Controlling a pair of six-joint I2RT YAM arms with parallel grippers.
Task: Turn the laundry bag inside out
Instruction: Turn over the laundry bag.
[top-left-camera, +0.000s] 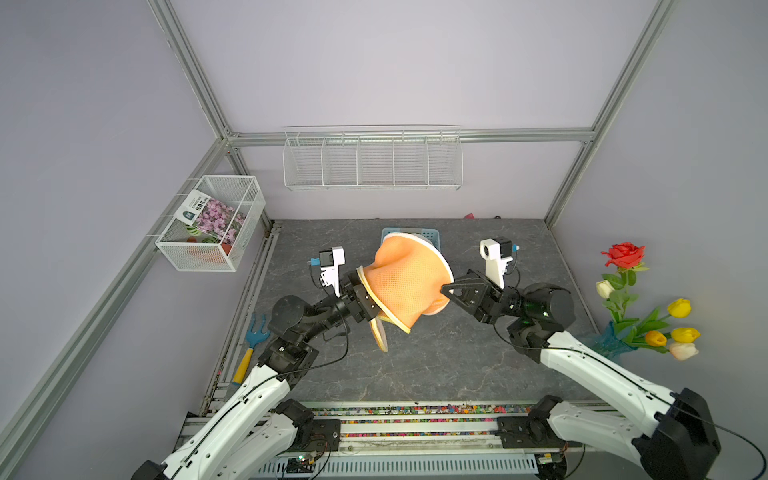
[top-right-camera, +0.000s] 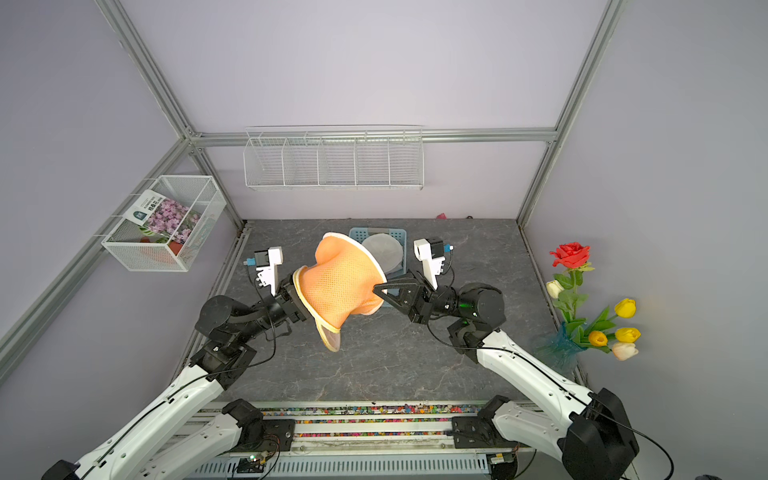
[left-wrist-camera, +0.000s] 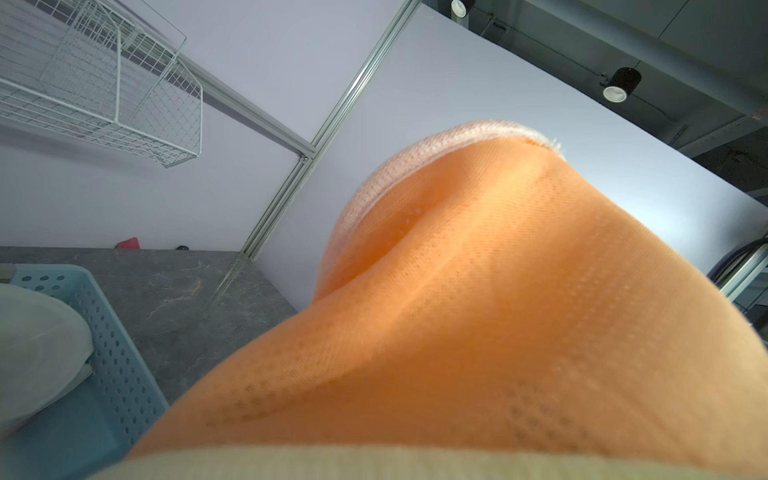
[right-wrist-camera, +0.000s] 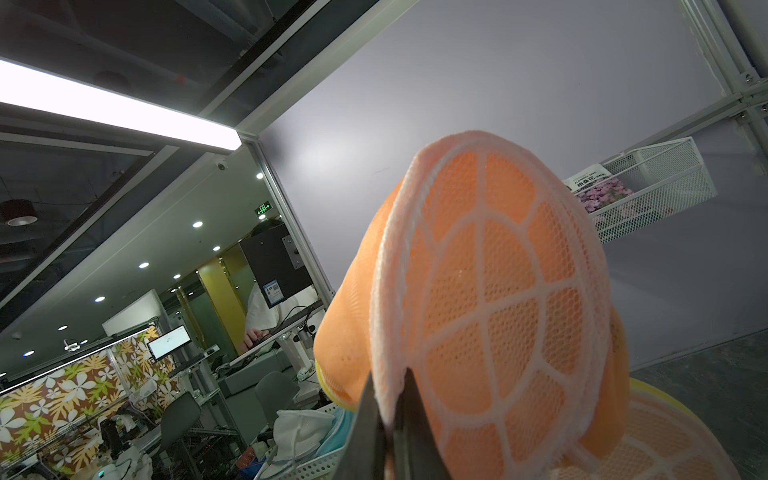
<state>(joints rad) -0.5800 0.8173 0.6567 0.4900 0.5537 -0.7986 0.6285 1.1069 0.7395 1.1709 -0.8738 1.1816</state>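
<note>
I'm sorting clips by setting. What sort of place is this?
Probably a robot test booth inside an office: aluminium frame, staged artificial flowers, and a monitor beyond in the right wrist view.

White wire wall rack (top-left-camera: 372, 162), white mesh basket (top-left-camera: 199, 257) holding a seed packet (top-left-camera: 212, 218), light-blue perforated plastic tray (top-left-camera: 433, 237), blue-and-yellow garden fork (top-left-camera: 255, 336), blue vase (top-left-camera: 611, 343) of artificial flowers (top-left-camera: 623, 254).

The left arm (top-left-camera: 257, 386) and right arm (top-left-camera: 602, 370) come up from the near edge and bend inward, with their wrists facing each other. The left tool (top-left-camera: 362, 300) points toward the right arm with its jaws spread wide, its fingers hidden inside the mouth of the laundry bag (top-left-camera: 409, 282). The right tool (top-left-camera: 445, 288) points back at it, closed tight, pinching the bag's pale rim between its fingertips (right-wrist-camera: 368, 436).
</note>
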